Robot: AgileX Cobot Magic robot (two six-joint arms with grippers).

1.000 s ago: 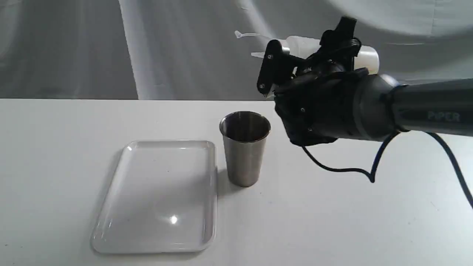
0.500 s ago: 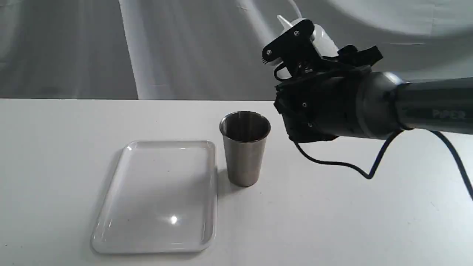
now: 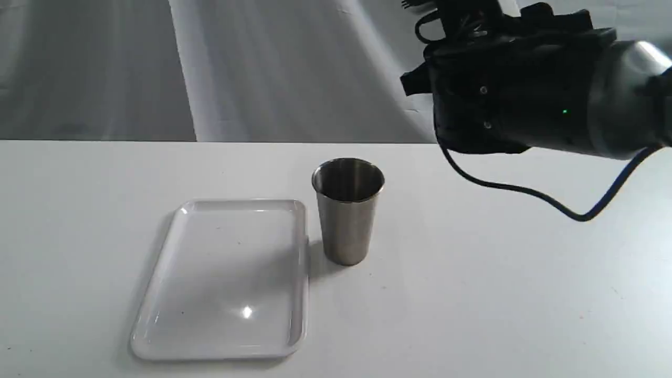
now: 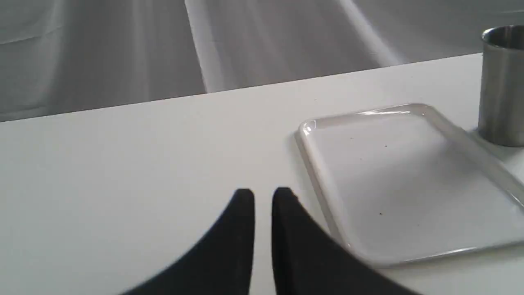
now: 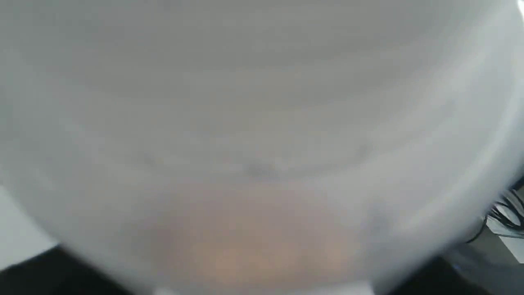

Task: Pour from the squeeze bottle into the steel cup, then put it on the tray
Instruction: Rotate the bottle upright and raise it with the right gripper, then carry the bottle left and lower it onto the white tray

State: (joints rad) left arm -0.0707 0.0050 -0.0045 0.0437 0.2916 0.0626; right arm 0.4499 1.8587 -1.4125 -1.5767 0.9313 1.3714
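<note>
The steel cup (image 3: 348,210) stands upright on the white table, just right of the tray (image 3: 226,278), which is bare. My right arm's wrist (image 3: 504,89) hangs high, above and to the right of the cup; its gripper (image 3: 451,8) is cut off by the view's top edge. The squeeze bottle (image 5: 262,143) fills the right wrist view as a whitish blur with an amber tint low down, held close in that gripper. In the exterior view only a small white bit of the bottle shows at the top edge. My left gripper (image 4: 263,196) is shut and holds nothing, low over the table beside the tray (image 4: 409,176), with the cup (image 4: 502,86) beyond.
A black cable (image 3: 525,191) droops from the right wrist above the table right of the cup. Grey cloth (image 3: 210,68) hangs behind the table's far edge.
The right arm has risen and drawn back to the right, turning the bottle from lying sideways with its nozzle near the cup to upright, then mostly out of the exterior view's top.
</note>
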